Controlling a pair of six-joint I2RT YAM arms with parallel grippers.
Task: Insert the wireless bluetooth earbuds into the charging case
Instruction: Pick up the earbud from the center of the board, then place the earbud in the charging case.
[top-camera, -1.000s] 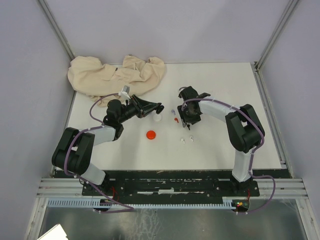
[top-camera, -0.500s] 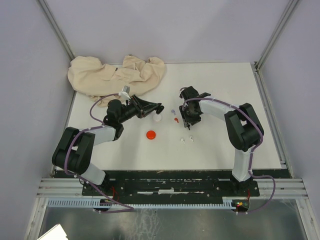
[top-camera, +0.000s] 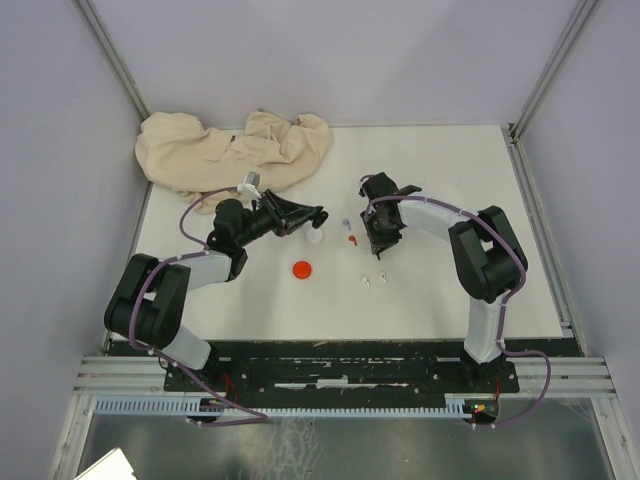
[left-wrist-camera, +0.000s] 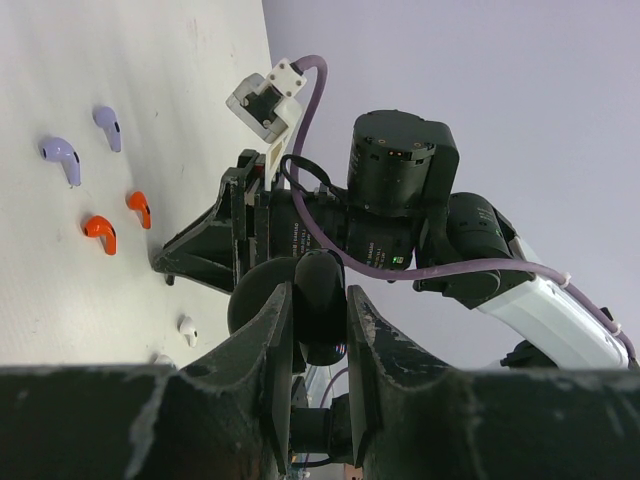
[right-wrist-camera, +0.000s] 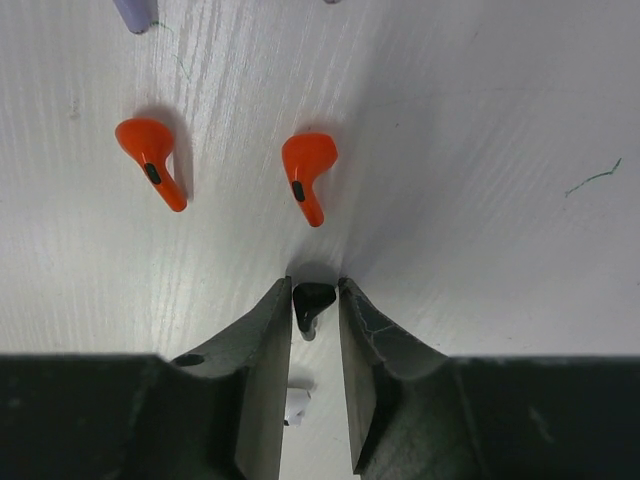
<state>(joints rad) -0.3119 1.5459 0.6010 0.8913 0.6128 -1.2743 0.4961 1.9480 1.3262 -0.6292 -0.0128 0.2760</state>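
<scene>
My left gripper (top-camera: 318, 214) (left-wrist-camera: 318, 292) is held above the table, shut on a black rounded charging case (left-wrist-camera: 320, 310). My right gripper (top-camera: 380, 243) (right-wrist-camera: 313, 288) is down at the table with its fingers closed around a black earbud (right-wrist-camera: 312, 300). Two red earbuds (right-wrist-camera: 152, 160) (right-wrist-camera: 305, 172) lie just beyond its tips. A purple earbud (right-wrist-camera: 135, 10) lies further off. A white earbud (right-wrist-camera: 295, 405) lies under the fingers. From the left wrist I see two purple earbuds (left-wrist-camera: 60, 158), two red ones (left-wrist-camera: 98, 230) and a white one (left-wrist-camera: 187, 328).
A white disc (top-camera: 316, 237) and a red disc (top-camera: 302, 269) lie on the white table (top-camera: 450, 290) between the arms. Two white earbuds (top-camera: 373, 279) lie near the right gripper. A crumpled beige cloth (top-camera: 230, 148) covers the far left corner.
My right gripper has shifted very slightly over the black earbud. My left arm has not moved.
</scene>
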